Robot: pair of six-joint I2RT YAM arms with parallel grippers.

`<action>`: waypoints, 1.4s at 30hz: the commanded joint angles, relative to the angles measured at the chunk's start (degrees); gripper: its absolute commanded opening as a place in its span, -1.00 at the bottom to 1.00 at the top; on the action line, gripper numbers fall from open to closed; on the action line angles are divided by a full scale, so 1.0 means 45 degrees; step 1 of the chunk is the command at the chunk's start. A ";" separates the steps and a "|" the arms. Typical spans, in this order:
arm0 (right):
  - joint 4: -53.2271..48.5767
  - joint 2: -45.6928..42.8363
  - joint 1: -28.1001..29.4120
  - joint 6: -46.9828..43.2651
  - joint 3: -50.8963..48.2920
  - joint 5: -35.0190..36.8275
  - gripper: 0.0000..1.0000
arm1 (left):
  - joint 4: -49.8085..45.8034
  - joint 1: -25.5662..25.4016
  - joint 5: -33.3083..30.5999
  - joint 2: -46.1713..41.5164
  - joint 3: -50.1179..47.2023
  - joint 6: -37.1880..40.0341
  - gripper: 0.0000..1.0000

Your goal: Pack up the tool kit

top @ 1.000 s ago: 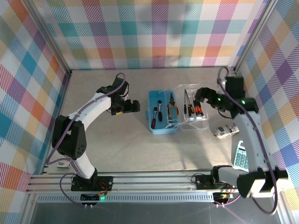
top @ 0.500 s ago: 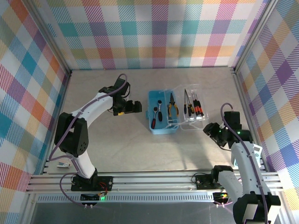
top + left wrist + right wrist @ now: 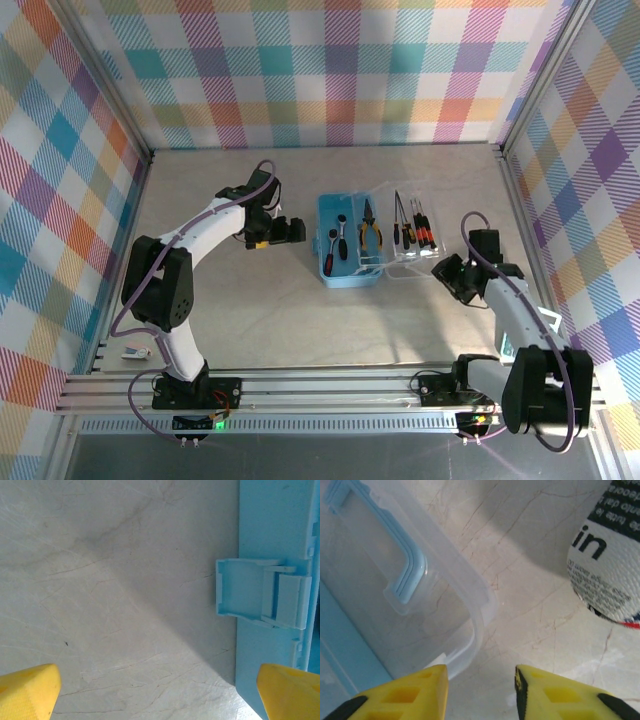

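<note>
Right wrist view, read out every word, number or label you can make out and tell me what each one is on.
"in": large black letters on the white packet; it may be part of a longer word.
Small white print on the packet's dark band: too blurred to read.
Small grey lines under "in": too blurred to read.
Clear lid: no text visible.

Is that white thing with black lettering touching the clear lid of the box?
Apart. The right wrist view shows a strip of bare table between the clear lid and the white lettered package.
</note>
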 commanded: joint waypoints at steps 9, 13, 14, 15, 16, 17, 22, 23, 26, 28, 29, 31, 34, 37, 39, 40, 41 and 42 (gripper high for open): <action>0.1823 0.1629 -0.0023 0.0359 -0.0025 0.0945 -0.55 | -0.0300 -0.0038 0.0246 0.0686 0.0749 0.0364 0.99; 0.2016 0.2068 0.0325 0.0231 0.0098 0.1230 -0.75 | -0.0052 -0.0075 0.0443 0.1251 0.0716 0.0252 0.99; 0.1962 0.2090 0.0434 0.0200 0.0164 0.1355 -0.82 | 0.0099 -0.0106 0.0473 0.1431 0.0678 0.0206 0.99; 0.1886 0.2062 0.0542 0.0144 0.0252 0.1419 -0.95 | 0.0191 -0.0145 0.0514 0.1648 0.0723 0.0143 0.99; 0.1763 0.2008 0.0594 0.0069 0.0333 0.1500 -1.00 | 0.0264 -0.0172 0.0557 0.1867 0.0789 0.0085 0.99; 0.1598 0.1895 0.0680 -0.0020 0.0459 0.1598 -1.00 | 0.0360 -0.0203 0.0609 0.2089 0.0885 0.0018 0.99; 0.0539 0.1209 0.1134 -0.0494 0.1201 0.2049 -1.00 | 0.1098 -0.0422 0.1218 0.3066 0.1268 -0.0314 0.99; 0.0283 0.1058 0.1309 -0.0571 0.1365 0.2232 -1.00 | 0.1201 -0.0488 0.1245 0.3189 0.1332 -0.0382 0.99; -0.0384 0.0650 0.1906 -0.0801 0.1889 0.2842 -1.00 | 0.1360 -0.0708 0.1295 0.3369 0.1517 -0.0493 0.99; -0.0853 0.0473 0.2338 -0.0990 0.2322 0.3310 -1.00 | 0.1366 -0.0809 0.1321 0.3402 0.1641 -0.0517 0.99; -0.1110 0.0421 0.2559 -0.1069 0.2559 0.3513 -1.00 | 0.1384 -0.0867 0.1353 0.3422 0.1705 -0.0554 0.99; -0.1527 0.0360 0.3019 -0.1235 0.3046 0.3972 -1.00 | 0.1405 -0.0950 0.1397 0.3414 0.1760 -0.0591 0.99; -0.2096 0.0294 0.3759 -0.1414 0.3852 0.4617 -1.00 | 0.1425 -0.1033 0.1441 0.3404 0.1822 -0.0603 0.99; -0.2681 0.0342 0.4669 -0.1573 0.4730 0.5340 -1.00 | 0.1483 -0.1088 0.1478 0.3328 0.1783 -0.0648 0.99; -0.3010 0.0490 0.5439 -0.1644 0.5347 0.5736 -1.00 | 0.1585 -0.1106 0.1514 0.3250 0.1704 -0.0689 0.99; -0.3197 0.0606 0.5808 -0.1630 0.5629 0.5910 -1.00 | 0.1628 -0.1127 0.1534 0.3234 0.1686 -0.0707 0.99; -0.3390 0.0761 0.6253 -0.1560 0.5935 0.6140 -1.00 | 0.1680 -0.1132 0.1590 0.3224 0.1652 -0.0721 0.99; -0.3524 0.0918 0.6720 -0.1487 0.6209 0.6353 -1.00 | 0.1763 -0.1150 0.1650 0.3192 0.1604 -0.0715 0.99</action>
